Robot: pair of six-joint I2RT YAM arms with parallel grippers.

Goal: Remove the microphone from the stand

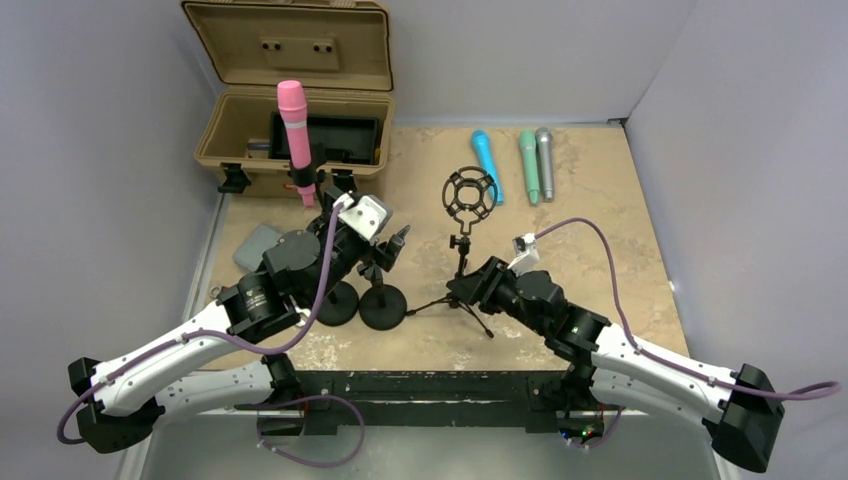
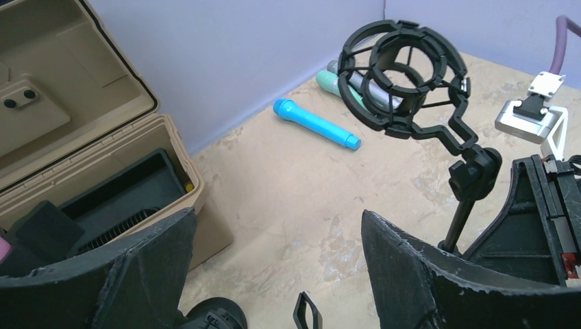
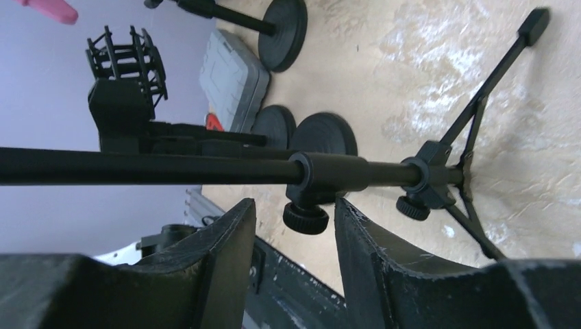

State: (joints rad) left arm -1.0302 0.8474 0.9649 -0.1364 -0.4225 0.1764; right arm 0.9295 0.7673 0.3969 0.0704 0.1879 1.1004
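The pink microphone (image 1: 293,128) stands upright in a black clip in front of the tan case; its stand is mostly hidden behind my left arm. A sliver of it shows in the left wrist view (image 2: 4,244), and its tip in the right wrist view (image 3: 49,9). My left gripper (image 1: 398,243) is open and empty (image 2: 274,226), to the right of and below the microphone, apart from it. My right gripper (image 1: 468,288) is partly open (image 3: 294,205) and closing, its fingers straddling the knob (image 3: 305,218) on the tripod stand's pole (image 3: 171,168). The shock mount (image 1: 470,194) on that tripod is empty.
The open tan case (image 1: 255,150) sits at the back left. Blue (image 1: 487,165), green (image 1: 528,165) and grey (image 1: 546,160) microphones lie at the back. Two round stand bases (image 1: 383,306) and a grey pad (image 1: 258,245) lie beside my left arm.
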